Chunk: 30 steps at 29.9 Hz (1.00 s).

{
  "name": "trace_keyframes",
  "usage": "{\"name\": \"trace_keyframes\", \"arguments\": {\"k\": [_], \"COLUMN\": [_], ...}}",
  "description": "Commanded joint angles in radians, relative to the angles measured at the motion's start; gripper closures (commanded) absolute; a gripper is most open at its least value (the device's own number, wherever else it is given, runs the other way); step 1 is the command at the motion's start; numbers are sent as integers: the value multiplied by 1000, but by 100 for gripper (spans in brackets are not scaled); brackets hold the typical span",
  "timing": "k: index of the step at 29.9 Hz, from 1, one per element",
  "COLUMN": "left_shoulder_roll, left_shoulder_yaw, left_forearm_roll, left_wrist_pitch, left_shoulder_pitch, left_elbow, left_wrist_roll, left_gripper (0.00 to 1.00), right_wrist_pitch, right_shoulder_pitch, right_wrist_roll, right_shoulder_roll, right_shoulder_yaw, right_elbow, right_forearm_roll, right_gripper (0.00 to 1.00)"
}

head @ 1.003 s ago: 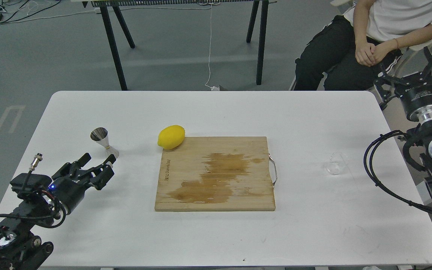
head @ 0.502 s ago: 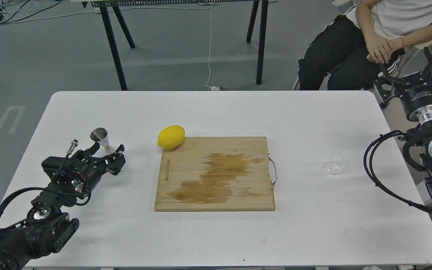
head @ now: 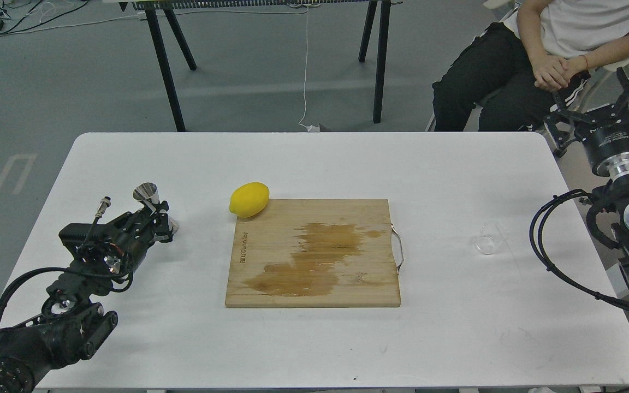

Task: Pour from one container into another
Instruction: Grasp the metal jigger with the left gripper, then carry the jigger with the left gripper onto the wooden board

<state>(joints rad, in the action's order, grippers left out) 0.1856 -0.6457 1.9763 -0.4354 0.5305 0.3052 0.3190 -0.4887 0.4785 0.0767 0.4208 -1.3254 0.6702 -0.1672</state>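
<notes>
A small steel jigger (head: 146, 192) stands on the white table (head: 314, 164) at the left, its open cup facing up. My left gripper (head: 160, 219) has its fingers closed around the jigger's narrow waist, hiding the lower half. A small clear glass (head: 488, 239) sits far to the right, with nothing near it. My right gripper (head: 601, 112) hangs open beyond the table's right edge, its fingers spread and empty.
A wooden cutting board (head: 271, 289) with a wet brown stain lies mid-table, between jigger and glass. A yellow lemon (head: 249, 199) rests at its far left corner. A seated person (head: 516, 65) is at the back right, close to my right arm.
My left arm moved forward and right to the jigger, and its fingers, open earlier, have closed on it. The right arm stayed put; the person shifted their hands.
</notes>
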Motion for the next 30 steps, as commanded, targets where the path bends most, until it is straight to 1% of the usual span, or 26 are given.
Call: {"name": "trace_keyframes", "arguments": {"k": [1, 5, 6, 8, 11, 14, 16, 18, 20, 22, 24, 27, 30], "left_shoulder_roll": [-3, 8, 15, 43, 132, 222, 253, 258, 252, 242, 226, 186, 94], "left_shoulder_yaw": [0, 0, 0, 8, 46, 144, 158, 163, 169, 169, 185, 262, 346], "left_forearm_roll": [1, 3, 4, 4, 13, 12, 13, 27, 87, 177, 205, 205, 205], "left_wrist_pitch": [-5, -53, -53, -53, -53, -53, -17, 3, 4, 6, 10, 12, 24], "left_shoulder_pitch": [6, 6, 6, 6, 2, 3, 6, 12, 32, 39, 49, 104, 150], "left_elbow": [5, 26, 44, 119, 321, 545, 656, 731, 767, 779, 781, 766, 712], "left_wrist_roll": [2, 6, 6, 6, 5, -5, -6, -6, -5, 2, 5, 2, -1], "left_gripper": [89, 88, 88, 88, 87, 87, 87, 87, 88, 88, 88, 88, 88], "right_wrist_pitch": [0, 0, 0, 0, 0, 0, 0, 0, 0, 0, 0, 0, 0], "right_shoulder_pitch": [0, -1, -1, -1, -1, -3, -3, -3, -6, -14, -17, -21, -23], "right_wrist_roll": [0, 0, 0, 0, 0, 0, 0, 0, 0, 0, 0, 0, 0], "right_shoulder_roll": [1, 7, 7, 7, 7, 7, 9, 13, 19, 21, 21, 24, 27], "right_shoulder_yaw": [0, 0, 0, -2, -2, -2, -2, -2, -2, -3, -3, -3, -3], "right_elbow": [0, 0, 0, 0, -1, -1, -1, 0, -1, -1, -1, -1, 0], "right_forearm_roll": [0, 0, 0, 0, 0, 0, 0, 0, 0, 0, 0, 0, 0], "right_gripper": [1, 1, 1, 1, 1, 1, 1, 1, 1, 1, 1, 1, 1]}}
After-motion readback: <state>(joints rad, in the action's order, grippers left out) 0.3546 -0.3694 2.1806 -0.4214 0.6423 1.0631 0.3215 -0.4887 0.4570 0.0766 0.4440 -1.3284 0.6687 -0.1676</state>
